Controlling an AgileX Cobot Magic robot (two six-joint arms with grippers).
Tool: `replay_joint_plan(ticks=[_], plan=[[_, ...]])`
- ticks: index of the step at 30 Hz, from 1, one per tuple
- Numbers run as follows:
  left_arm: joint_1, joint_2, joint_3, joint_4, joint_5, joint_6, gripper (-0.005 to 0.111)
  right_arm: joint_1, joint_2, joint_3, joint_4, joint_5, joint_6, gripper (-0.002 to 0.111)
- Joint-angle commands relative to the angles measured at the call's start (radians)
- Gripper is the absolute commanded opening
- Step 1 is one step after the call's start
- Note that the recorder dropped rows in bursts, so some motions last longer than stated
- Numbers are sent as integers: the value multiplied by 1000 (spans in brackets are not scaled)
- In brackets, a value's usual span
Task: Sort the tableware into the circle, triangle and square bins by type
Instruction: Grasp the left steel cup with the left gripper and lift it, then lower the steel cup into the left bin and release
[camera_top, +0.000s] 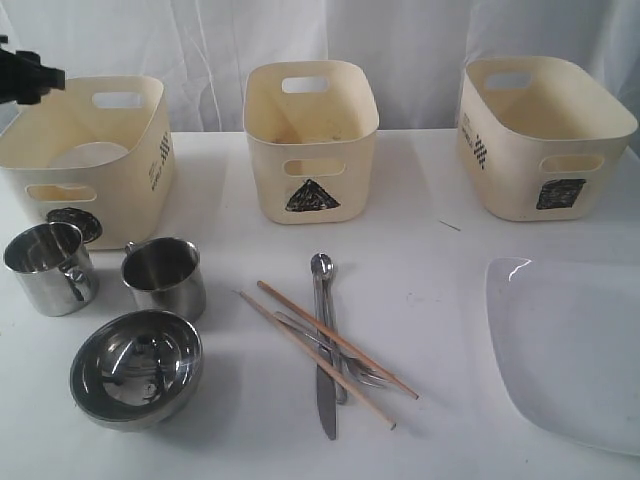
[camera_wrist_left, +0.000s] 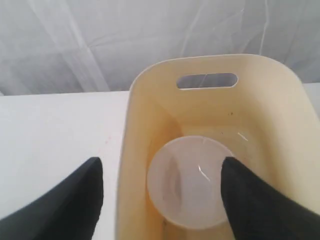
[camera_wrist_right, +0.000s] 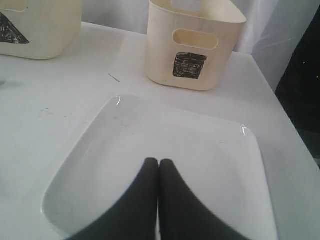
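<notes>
My left gripper is open above the circle bin, with nothing between its fingers. The white bowl lies on that bin's floor, apart from both fingers. In the exterior view the left gripper shows at the top left, over the circle bin. On the table stand two steel mugs and a steel bowl. Chopsticks lie crossed over the spoon, fork and knife. My right gripper is shut and empty above the white plate.
The triangle bin stands at the back middle and the square bin at the back right; both look empty. The plate reaches the table's front right edge. A white curtain hangs behind the bins.
</notes>
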Motion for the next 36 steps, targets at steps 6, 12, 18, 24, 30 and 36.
replay_joint_plan(ticks=[6, 12, 18, 24, 30, 36], plan=[[-1, -163, 2, 7, 678, 51, 70, 1, -4, 2, -6, -6, -1, 0], [-1, -114, 124, 11, 674, 96, 70, 1, -4, 2, -6, -6, -1, 0], [-1, -17, 234, 5, 401, 95, 70, 1, -4, 2, -6, -6, -1, 0], [-1, 99, 237, -28, 346, 83, 69, 1, -4, 2, -6, -6, -1, 0], [-1, 56, 216, 10, 426, 85, 1, 1, -4, 2, -6, -6, -1, 0], [-1, -253, 17, 144, 570, 89, 0, 1, -4, 2, -6, -6, -1, 0]])
